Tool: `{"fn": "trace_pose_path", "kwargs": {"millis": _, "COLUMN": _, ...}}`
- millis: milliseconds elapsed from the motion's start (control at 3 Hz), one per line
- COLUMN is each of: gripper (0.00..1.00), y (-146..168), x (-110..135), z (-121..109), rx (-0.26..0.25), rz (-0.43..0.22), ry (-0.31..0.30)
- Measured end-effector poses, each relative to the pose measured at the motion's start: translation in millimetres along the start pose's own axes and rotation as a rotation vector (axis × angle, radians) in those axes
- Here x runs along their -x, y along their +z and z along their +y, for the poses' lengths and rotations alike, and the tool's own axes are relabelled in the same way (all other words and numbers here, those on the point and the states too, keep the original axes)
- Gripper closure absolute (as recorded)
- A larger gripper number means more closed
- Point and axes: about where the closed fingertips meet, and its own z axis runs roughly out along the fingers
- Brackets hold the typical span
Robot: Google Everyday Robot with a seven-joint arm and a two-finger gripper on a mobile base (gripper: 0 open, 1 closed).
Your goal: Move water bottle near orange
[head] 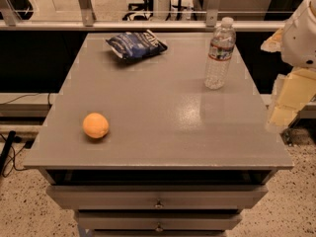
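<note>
Clear ribbed plastic with a white cap and a white-and-red label band: I am looking at the tall water bottle [220,53], which is standing upright toward the far right of the flat grey table [163,132]. The small round matte orange [96,125] is sitting near the front left, well apart from the bottle on a diagonal across the top. A crumpled dark blue snack bag [136,44] is lying at the far edge, left of the bottle and clear of that diagonal.

I am watching the pale yellow claw [284,105] hanging off the table's right side, beyond the edge and touching nothing. It is wide open. From the claw, the bottle is lying to the left and farther back, with its long axis vertical. I am judging that the reach has not begun, and that the coming move is calling for a sideways approach at mid-height, since a tall light bottle is likely to tip if nudged near the cap.
</note>
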Motion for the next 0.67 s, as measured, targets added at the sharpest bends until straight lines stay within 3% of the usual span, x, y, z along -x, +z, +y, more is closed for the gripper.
{"fn": "trace_pose_path", "kwargs": {"millis": 333, "gripper": 0.00, "y": 0, "x": 0, "z": 0, "rx": 0.000, "rz": 0.000, "ry": 0.000}}
{"fn": "trace_pose_path", "kwargs": {"millis": 667, "gripper": 0.00, "y": 9, "x": -11, "z": -25, "rx": -0.024, "rz": -0.032, "ry": 0.008}}
